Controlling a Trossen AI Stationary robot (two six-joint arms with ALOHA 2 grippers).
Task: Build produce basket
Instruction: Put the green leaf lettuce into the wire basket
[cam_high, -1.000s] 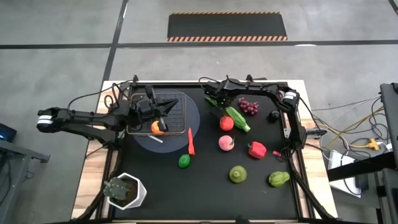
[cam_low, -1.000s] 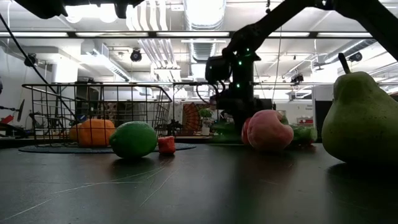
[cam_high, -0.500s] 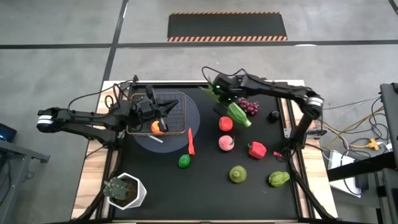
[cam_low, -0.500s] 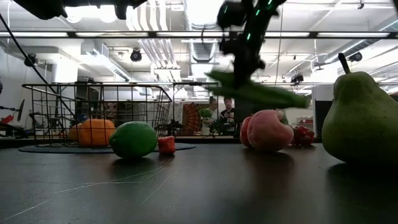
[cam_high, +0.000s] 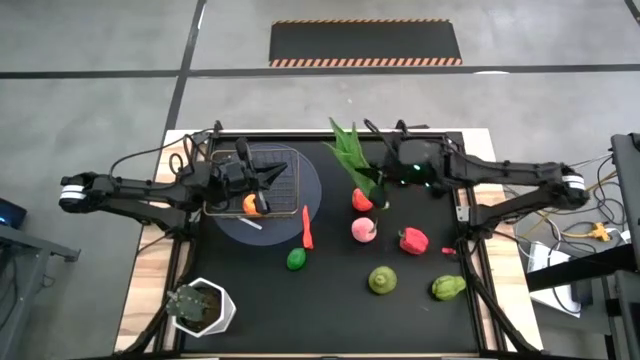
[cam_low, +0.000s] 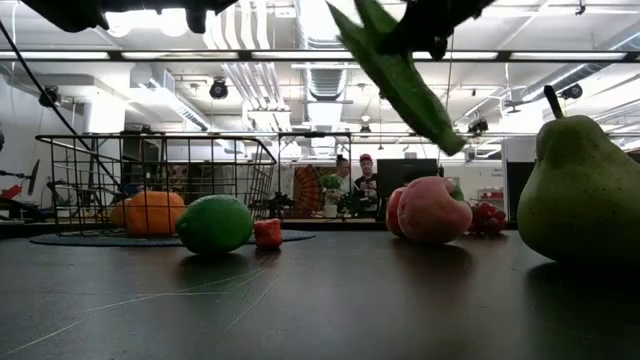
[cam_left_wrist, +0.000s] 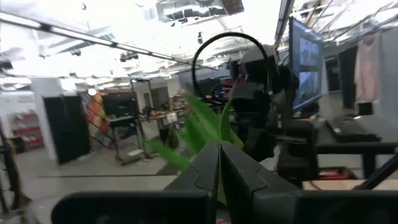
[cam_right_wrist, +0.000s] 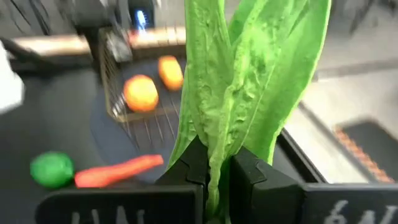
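Observation:
My right gripper (cam_high: 381, 181) is shut on the long green leafy stalk (cam_high: 352, 155), raised above the middle of the table. The stalk also shows slanting across the top of the low view (cam_low: 400, 80). The dark wire basket (cam_high: 288, 166) stands on its grey disc at the far left, with orange fruit (cam_high: 252, 204) inside. My left gripper (cam_high: 270, 178) is shut and empty over the basket. A red chili (cam_high: 307, 228), lime (cam_high: 296, 259), tomato (cam_high: 364, 199), peach (cam_high: 363, 230), red pepper (cam_high: 412, 240), green apple (cam_high: 382, 280) and pear (cam_high: 448, 288) lie on the mat. My right gripper pinches the stalk (cam_right_wrist: 214, 146) between its two fingers, partway along it, with the leaves (cam_right_wrist: 255, 68) spreading beyond the fingertips. The fingers come from the table's right. The stalk is lifted clear and tilted, and its lower end (cam_low: 450, 140) hangs free above the peach.
A small potted plant in a white pot (cam_high: 200, 307) stands at the near left corner. Purple grapes (cam_low: 487, 218) lie behind the peach in the low view. Cables run along the right side. People show in the room beyond the table.
My right gripper has risen with the leafy stalk and carried it a little toward the table's right. The stalk lay on the mat by the grapes. It is now lifted clear and hangs slanted, leaves high and thick end low. My left arm has kept still.

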